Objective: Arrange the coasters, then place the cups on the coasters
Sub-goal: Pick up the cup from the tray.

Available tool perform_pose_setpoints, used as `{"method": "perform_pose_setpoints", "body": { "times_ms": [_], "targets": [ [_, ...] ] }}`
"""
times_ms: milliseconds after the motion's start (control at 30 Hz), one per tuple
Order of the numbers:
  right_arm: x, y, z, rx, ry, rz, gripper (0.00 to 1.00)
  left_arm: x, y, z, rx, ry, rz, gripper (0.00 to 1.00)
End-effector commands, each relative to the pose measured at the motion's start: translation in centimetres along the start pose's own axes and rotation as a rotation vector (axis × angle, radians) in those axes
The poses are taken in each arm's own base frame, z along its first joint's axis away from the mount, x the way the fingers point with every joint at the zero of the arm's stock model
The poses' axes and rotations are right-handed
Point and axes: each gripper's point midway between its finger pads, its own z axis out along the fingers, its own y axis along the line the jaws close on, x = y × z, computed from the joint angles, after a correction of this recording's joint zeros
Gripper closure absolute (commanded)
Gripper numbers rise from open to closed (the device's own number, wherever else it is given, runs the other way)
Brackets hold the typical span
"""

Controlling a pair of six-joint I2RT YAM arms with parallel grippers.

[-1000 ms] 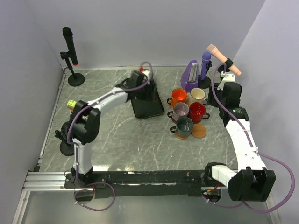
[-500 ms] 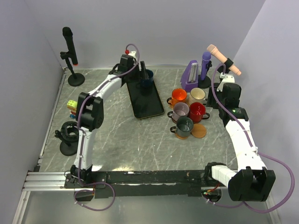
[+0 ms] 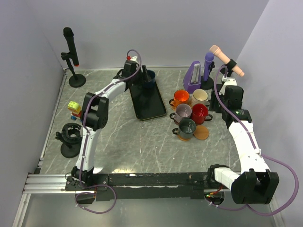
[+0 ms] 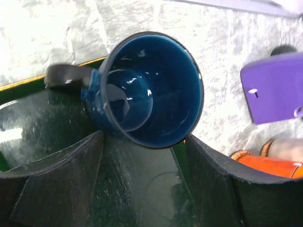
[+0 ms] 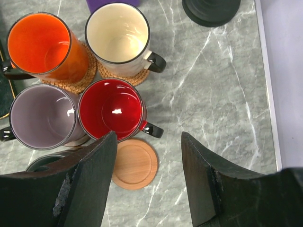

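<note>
The navy blue glazed cup sat at the far right corner of the long black rectangular tray. Its mouth faced the left wrist camera and its dark handle pointed left in that view, along the tray's far rim. The left gripper had its fingers spread wide, tips either side of the cup's near edge; contact could not be told. The tray's long axis ran near to far. The grey marbled counter lay bare nearer the arms. The right gripper, fingers wide and holding nothing, hovered over the red cup and a bare round wooden coaster.
</note>
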Motion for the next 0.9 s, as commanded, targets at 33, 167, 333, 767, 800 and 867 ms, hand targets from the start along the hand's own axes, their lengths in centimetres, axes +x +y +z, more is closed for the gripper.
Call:
{"method": "perform_pose_setpoints", "body": {
  "times_ms": [33, 167, 333, 767, 800, 867],
  "targets": [
    [-1.2, 0.3, -0.7, -0.005, -0.038, 0.011, 0.37, -6.0, -0.5, -2.2, -0.032, -0.192, -0.104, 0.25],
    [-1.0, 0.3, -0.2, -0.007, -0.024, 0.009, 0.37, -5.5, 0.9, -1.0, -0.080, -0.160, -0.151, 0.23],
    [-1.2, 0.4, 0.1, -0.013, -0.021, 0.003, 0.37, -4.0, 2.7, 0.6, -0.132, -0.092, -0.183, 0.29],
    [-1.3, 0.8, 0.7, -0.032, -0.016, 0.004, 0.37, -1.6, 1.7, 1.3, -0.016, -0.002, -0.135, 0.39],
    [-1.3, 0.9, 0.7, -0.035, -0.016, 0.001, 0.37, -1.2, 1.8, 1.4, -0.015, 0.010, -0.134, 0.39],
    [-1.2, 0.8, 0.6, -0.032, -0.016, 0.001, 0.37, -0.5, 2.2, 1.5, -0.031, 0.040, -0.132, 0.41]
  ]
}}
